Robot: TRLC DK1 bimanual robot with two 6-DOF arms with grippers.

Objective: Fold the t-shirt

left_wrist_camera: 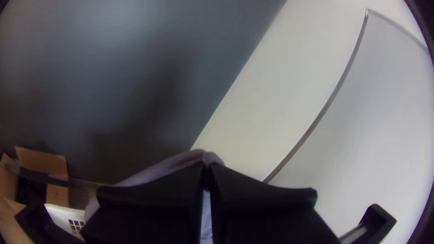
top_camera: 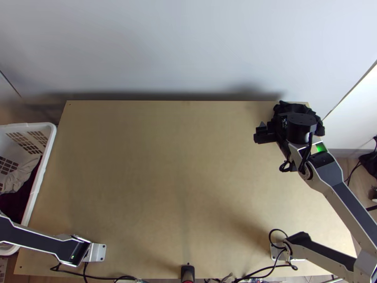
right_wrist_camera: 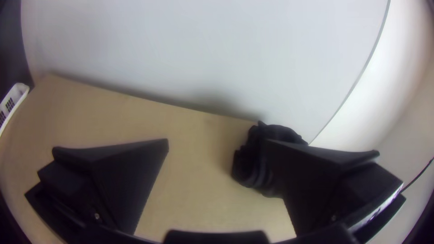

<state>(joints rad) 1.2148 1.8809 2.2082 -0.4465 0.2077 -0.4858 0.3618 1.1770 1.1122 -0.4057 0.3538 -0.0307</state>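
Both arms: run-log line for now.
left end effector: shut on grey cloth | right end effector: open | black cloth: bunched, table's far right corner

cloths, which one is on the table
The black bunched one, on the table's far right corner; the pale cloth and dark red one are over at the white basket.

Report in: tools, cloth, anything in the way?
Left tool shut on grey cloth. Right tool open near far right corner of table. Black cloth bunched there, possibly obstructing.
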